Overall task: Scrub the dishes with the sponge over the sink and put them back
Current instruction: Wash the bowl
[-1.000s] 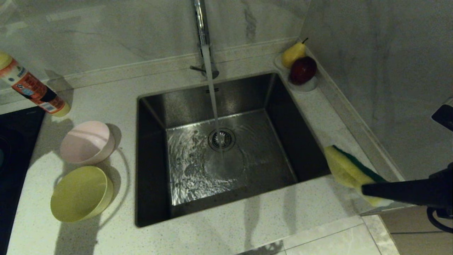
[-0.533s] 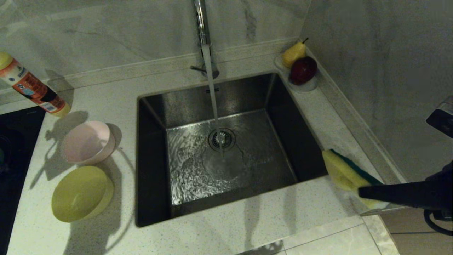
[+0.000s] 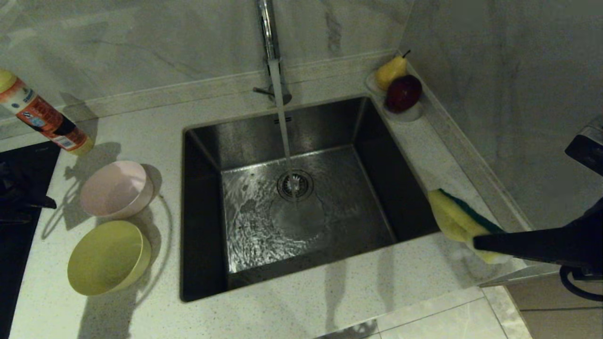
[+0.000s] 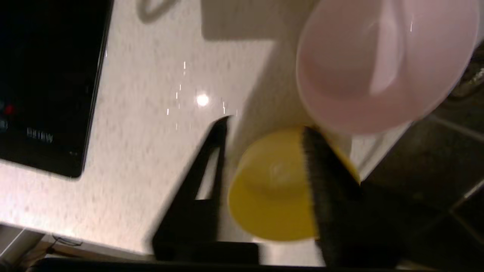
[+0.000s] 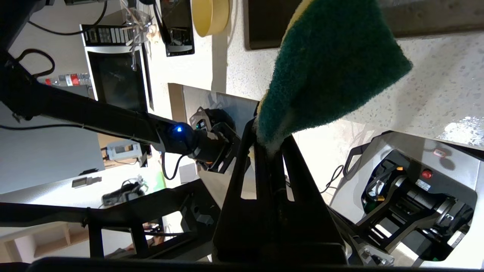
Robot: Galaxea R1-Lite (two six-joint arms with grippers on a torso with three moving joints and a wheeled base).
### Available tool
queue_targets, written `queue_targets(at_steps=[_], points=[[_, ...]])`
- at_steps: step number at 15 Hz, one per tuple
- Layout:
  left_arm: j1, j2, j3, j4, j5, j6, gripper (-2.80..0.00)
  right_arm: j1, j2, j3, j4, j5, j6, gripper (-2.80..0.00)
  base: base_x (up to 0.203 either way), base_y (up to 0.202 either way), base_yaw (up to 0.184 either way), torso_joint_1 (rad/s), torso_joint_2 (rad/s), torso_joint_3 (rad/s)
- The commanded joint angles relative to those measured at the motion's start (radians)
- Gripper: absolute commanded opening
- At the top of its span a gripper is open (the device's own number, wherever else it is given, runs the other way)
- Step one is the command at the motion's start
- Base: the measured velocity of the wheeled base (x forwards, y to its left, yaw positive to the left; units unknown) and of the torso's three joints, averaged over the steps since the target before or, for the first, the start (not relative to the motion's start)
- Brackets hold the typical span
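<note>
A pale pink bowl (image 3: 115,188) and a yellow bowl (image 3: 108,256) stand on the counter left of the sink (image 3: 301,132). My left gripper (image 4: 264,128) hangs open above the counter with nothing held. Its fingers frame the yellow bowl (image 4: 272,189), and the pink bowl (image 4: 378,64) lies beyond. In the head view its dark tip (image 3: 44,204) shows at the far left, apart from both bowls. My right gripper (image 3: 476,244) is shut on the sponge (image 3: 452,217), held above the counter at the sink's right edge. The green face of the sponge (image 5: 332,64) shows above the right gripper (image 5: 268,141).
Water runs from the faucet (image 3: 271,47) onto the drain (image 3: 295,184). An orange-labelled bottle (image 3: 42,117) leans at the back left. A black cooktop (image 3: 19,245) borders the counter's left. A white dish (image 3: 414,112) with a pear and an apple sits at the back right, by the wall.
My left gripper has come into the head view at the left edge and has opened. Its shadow has shifted beside the pink bowl. The right gripper with the sponge drifted slightly toward the back.
</note>
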Motion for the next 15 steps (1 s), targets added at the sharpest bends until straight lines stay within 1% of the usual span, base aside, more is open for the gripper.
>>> queue_targets(at_steps=[1, 3, 4, 6, 8, 10, 13, 15], points=[[-0.013, 0.05, -0.024, -0.001, 0.001, -0.003, 0.0, -0.013, -0.011, 0.011, 0.001, 0.007, 0.003, -2.8, 0.0, 0.0, 0.0, 0.0, 0.0, 0.0], [-0.025, 0.081, -0.032, -0.03, 0.02, -0.009, 0.0, -0.013, -0.008, 0.013, 0.001, 0.008, 0.003, -2.8, 0.0, 0.0, 0.0, 0.0, 0.0, 0.0], [-0.033, 0.098, -0.033, -0.04, 0.042, -0.01, 0.0, -0.013, -0.006, 0.014, 0.001, 0.008, 0.003, -2.8, 0.0, 0.0, 0.0, 0.0, 0.0, 0.0], [-0.062, 0.132, -0.032, -0.064, 0.117, -0.03, 0.0, -0.015, 0.001, 0.024, -0.006, 0.007, 0.002, -2.8, 0.0, 0.0, 0.0, 0.0, 0.0, 0.0], [-0.097, 0.156, -0.032, -0.103, 0.156, -0.051, 0.0, -0.022, 0.009, 0.043, -0.04, 0.009, 0.003, -2.8, 0.0, 0.0, 0.0, 0.0, 0.0, 0.0], [-0.134, 0.174, -0.046, -0.109, 0.191, -0.056, 0.0, -0.028, 0.008, 0.059, -0.062, 0.01, 0.003, -2.8, 0.0, 0.0, 0.0, 0.0, 0.0, 0.0], [-0.158, 0.187, -0.112, -0.102, 0.2, -0.106, 0.0, -0.048, 0.008, 0.063, -0.065, 0.011, 0.003, -2.8, 0.0, 0.0, 0.0, 0.0, 0.0, 0.0], [-0.159, 0.189, -0.109, -0.101, 0.202, -0.112, 0.0, -0.048, 0.002, 0.064, -0.064, 0.011, 0.003, -2.8, 0.0, 0.0, 0.0, 0.0, 0.0, 0.0]])
